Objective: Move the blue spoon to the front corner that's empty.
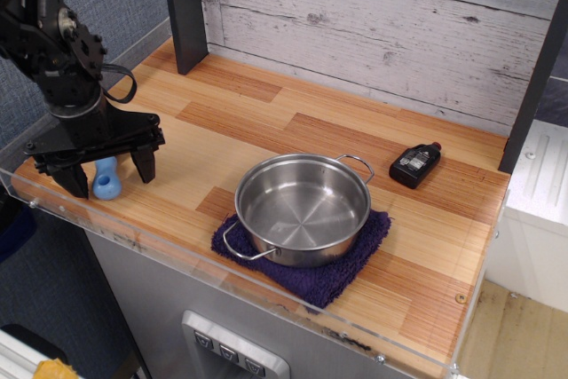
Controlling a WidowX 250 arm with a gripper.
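We see the blue spoon (106, 178) lying at the tabletop (266, 130)'s front left corner between the gripper (108, 173)'s spread, empty jaws, and we judge a careless lift could clip it off that edge.

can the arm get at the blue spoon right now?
Probably yes. The tool hangs open right over the blue spoon, one finger on each side, and nothing lies between them.

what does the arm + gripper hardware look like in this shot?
All matte black. The arm is chunky, with jointed segments, visible round screws, and a black cable looping out at the wrist. The gripper has a wide crossbar with two short, tapered black fingers. No markings are legible.
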